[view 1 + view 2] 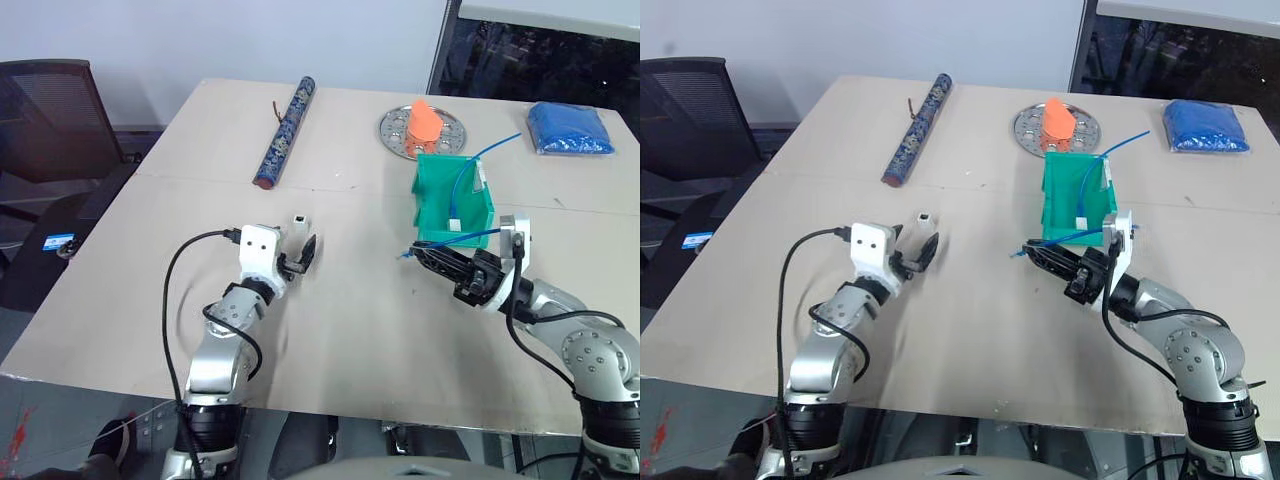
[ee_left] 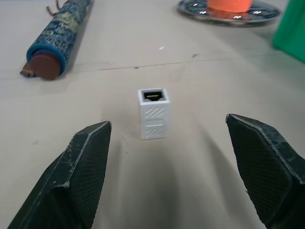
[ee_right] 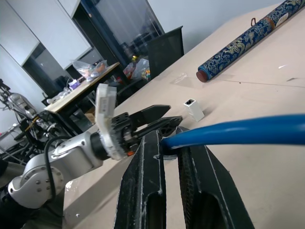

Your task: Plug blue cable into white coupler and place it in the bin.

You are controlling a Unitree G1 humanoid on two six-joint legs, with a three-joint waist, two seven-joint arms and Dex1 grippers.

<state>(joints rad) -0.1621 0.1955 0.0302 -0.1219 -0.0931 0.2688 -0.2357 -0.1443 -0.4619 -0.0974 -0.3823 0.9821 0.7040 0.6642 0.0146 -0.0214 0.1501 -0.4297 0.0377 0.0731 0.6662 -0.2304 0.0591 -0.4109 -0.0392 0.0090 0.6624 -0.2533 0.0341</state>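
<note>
So this looks like the grab-the-coupler step. The left gripper [image 1: 303, 251], jaws spread wide and empty, sits just short of the white coupler [image 1: 299, 221] standing upright at centre frame, socket up. The right gripper [image 1: 428, 257] is clamped on the blue cable [image 1: 468, 238] near its end; the rest trails rightward past the bin's front edge, right of centre. Next, I'd guess: ease forward, straddle the coupler, close. No readable writing or labels anywhere.
</note>
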